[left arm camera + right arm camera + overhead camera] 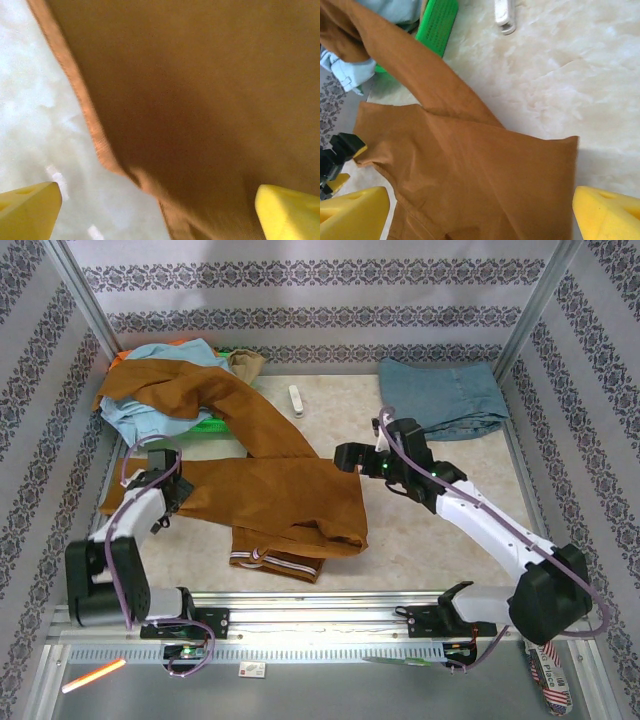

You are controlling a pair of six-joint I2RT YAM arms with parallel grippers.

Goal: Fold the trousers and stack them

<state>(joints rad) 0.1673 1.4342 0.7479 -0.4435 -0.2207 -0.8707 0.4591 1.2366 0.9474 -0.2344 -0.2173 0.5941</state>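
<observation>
Left hand [159, 212] released, yellow wedge pads [30, 207] apart | right hand [480, 212] released | trousers [290, 495] rust-brown soft cloth, creased

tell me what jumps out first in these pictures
Rust-brown trousers sprawl half-folded across the middle of the table, one leg trailing to a clothes heap far left. The left gripper and right gripper hang open over their left and right edges. A blue denim piece lies far right.

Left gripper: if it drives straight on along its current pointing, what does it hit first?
Most likely the trousers: the left gripper is open and brown cloth lies straight ahead, its edge crossing the gap. Bare table is off to one side. Depth unclear.
</observation>
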